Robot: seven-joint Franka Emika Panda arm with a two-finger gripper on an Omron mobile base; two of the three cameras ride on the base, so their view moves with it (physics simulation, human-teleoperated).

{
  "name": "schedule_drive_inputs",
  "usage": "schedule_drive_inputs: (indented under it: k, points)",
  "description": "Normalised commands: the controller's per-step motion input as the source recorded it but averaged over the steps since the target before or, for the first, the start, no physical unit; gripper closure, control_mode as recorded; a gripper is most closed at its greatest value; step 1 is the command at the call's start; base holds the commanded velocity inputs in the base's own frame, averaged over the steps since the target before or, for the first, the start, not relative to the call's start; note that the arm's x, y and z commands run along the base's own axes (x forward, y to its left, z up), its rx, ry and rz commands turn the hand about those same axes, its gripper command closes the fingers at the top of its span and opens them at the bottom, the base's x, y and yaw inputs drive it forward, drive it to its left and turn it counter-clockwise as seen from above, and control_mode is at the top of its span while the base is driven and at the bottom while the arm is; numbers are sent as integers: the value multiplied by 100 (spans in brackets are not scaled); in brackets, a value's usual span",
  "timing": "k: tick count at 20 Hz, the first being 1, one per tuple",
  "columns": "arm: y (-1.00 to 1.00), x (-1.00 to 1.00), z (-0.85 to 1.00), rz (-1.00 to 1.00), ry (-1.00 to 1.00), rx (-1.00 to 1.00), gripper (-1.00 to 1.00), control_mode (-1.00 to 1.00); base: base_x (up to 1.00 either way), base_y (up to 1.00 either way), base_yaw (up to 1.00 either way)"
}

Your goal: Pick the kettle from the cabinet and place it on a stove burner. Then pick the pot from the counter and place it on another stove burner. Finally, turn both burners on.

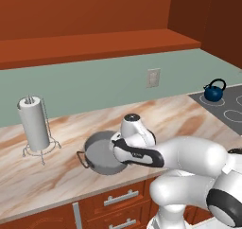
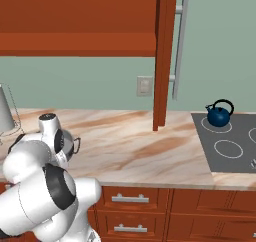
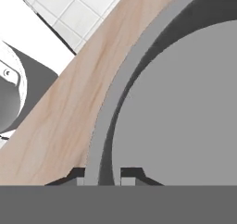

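1. Kettle (image 1: 215, 92): standing upright on a rear burner (image 2: 216, 124) of the cooktop (image 2: 235, 151). I judge the first part of the task done.
2. Pot (image 1: 97, 152): resting on the counter (image 1: 61, 176) near the front edge, right of the paper-towel roll (image 1: 34, 123) and well apart from the cooktop.
3. Gripper (image 3: 98, 177): down at the pot, fingertips straddling the rim, one outside the wall, one inside. A narrow gap appears on the inner side of the rim, so the jaws read as not yet closed on it; contact cannot be confirmed.
4. Step in hand, as judged: gripping the pot rim for the carry.
5. Recommendations:
   - Close squarely across the wall, so the thin rim does not slip or twist.
   - Seat the fingers as deep as they will go; a one-sided rim grip on a wide pot is likely to let it tip.
   - Lift straight up until the base clears the counter before moving sideways.
   - Aim for a free burner (image 2: 228, 149), keeping clear of the kettle.
6. Risk: the pot sagging in transit.
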Motion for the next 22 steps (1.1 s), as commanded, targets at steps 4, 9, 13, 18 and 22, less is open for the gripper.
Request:
schedule_drive_inputs:
  k: [4,9,13,18,22]
  points:
    - [0,-3,19,-6,0,0,100,-100,0,0,0]
    - [-1,-12,36,-6,0,-1,100,-100,0,0,0]
    - [0,-15,35,-6,0,-2,100,-100,0,0,0]
    - [-2,-18,36,-7,0,-1,100,-100,0,0,0]
    - [-6,-16,38,-5,2,0,100,-100,0,0,0]
